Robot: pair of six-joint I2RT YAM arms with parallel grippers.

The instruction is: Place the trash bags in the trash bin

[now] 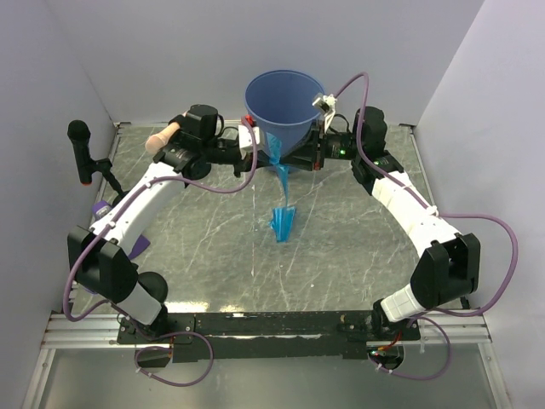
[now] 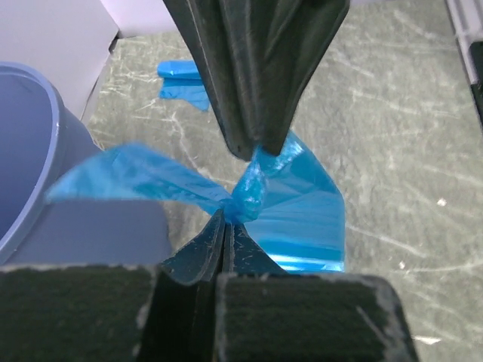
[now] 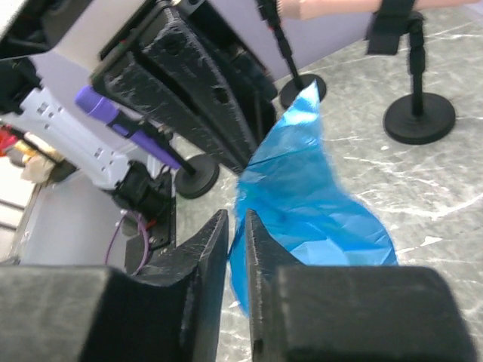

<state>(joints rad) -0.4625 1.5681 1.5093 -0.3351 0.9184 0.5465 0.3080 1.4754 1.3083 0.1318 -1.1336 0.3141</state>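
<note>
Left gripper (image 2: 225,220): claw clamped tight on the twisted neck of trash bag (image 2: 302,204). Right gripper (image 3: 237,226): jaws a narrow slit apart, blue film in the slit; gripping or not, cannot tell. Bag hangs at 6 o'clock of trash bin (image 1: 285,128), outside it. Second trash bag (image 1: 283,225) lies on table (image 1: 358,247), near the wall

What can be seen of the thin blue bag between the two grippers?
The trash bag is thin, glossy, translucent bright-blue film, crumpled and twisted to a narrow waist. The left gripper has its jaws shut on that waist. The right gripper has its jaws nearly together around the film; whether they pinch it is unclear. One flap spreads toward the trash bin beside it.
</note>
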